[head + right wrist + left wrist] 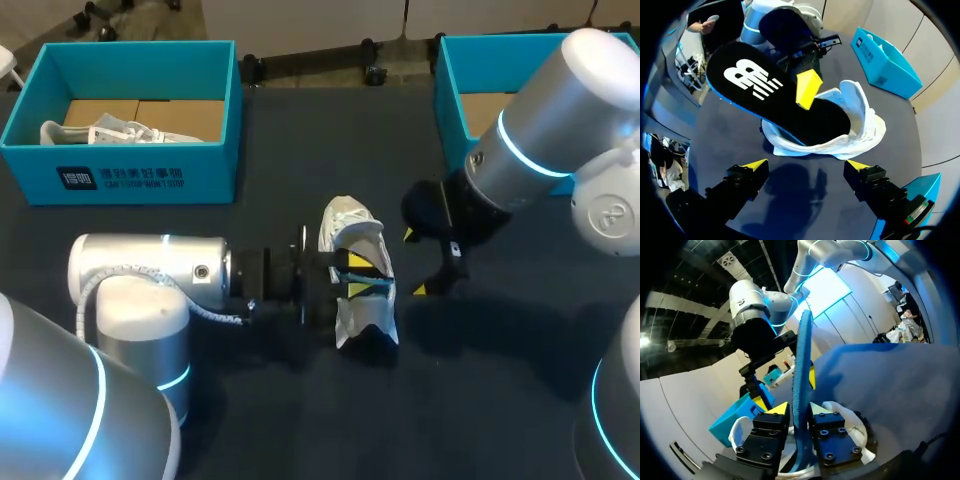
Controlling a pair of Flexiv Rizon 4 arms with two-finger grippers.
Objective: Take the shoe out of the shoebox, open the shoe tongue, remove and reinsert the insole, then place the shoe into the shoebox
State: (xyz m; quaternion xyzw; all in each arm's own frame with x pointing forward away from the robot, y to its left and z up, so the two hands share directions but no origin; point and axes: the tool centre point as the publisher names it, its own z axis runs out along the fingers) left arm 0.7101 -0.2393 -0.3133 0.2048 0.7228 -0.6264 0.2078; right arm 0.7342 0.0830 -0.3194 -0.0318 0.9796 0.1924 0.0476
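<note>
We are clamping the insole (802, 390) on edge in our left gripper (357, 276), one end lying inside the white shoe (350, 222) on the table (300, 420) and its length standing up out of the shoe, while our right gripper (415, 263) is hovering just beside, fingers spread apart.

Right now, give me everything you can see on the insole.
The insole is a thin, flexible-looking foam piece with a black top bearing a white logo and a blue edge and underside. It is partly out of the white shoe, with one end inside the opening and the other raised clear. The left gripper is shut on it, one yellow-tipped finger on each face. Nothing else but the shoe touches it.
</note>
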